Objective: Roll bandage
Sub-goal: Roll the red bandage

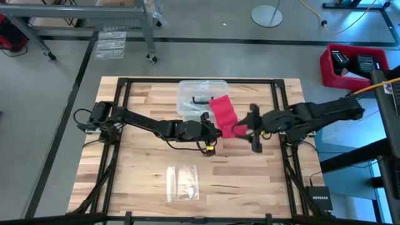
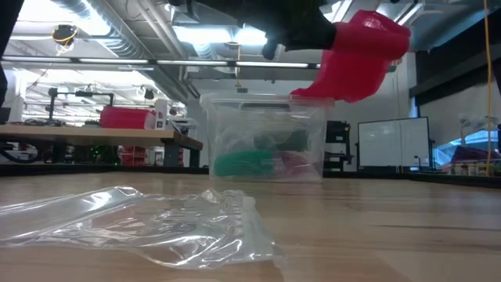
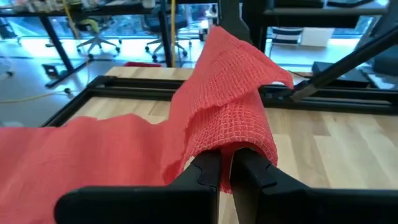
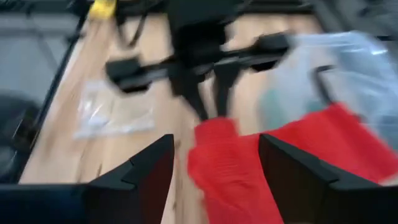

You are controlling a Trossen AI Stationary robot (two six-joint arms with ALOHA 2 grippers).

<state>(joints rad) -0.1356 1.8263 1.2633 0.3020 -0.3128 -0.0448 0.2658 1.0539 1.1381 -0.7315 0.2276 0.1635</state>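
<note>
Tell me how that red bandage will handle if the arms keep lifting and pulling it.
Probably floppy: the bandage drapes and folds over the left pincer, which is shut on it, and hangs in soft creases. Its open mesh weave suggests it is light and likely grippy, not slippery. The loose end trailing toward the clear box may snag or unroll.

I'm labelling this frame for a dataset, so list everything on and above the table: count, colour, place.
red soft fabric bandage: one, red, held above table centre, partly rolled, its loose end draped toward the box
clear plastic box with black handle: one, clear, far middle of table, green and red items inside
small clear plastic bag: one, clear, flat on the table's near middle
wooden table: one, light wood, black frame
left gripper: one, black, shut on the bandage's rolled end
right gripper: one, black, open around the roll, facing the left gripper
</note>
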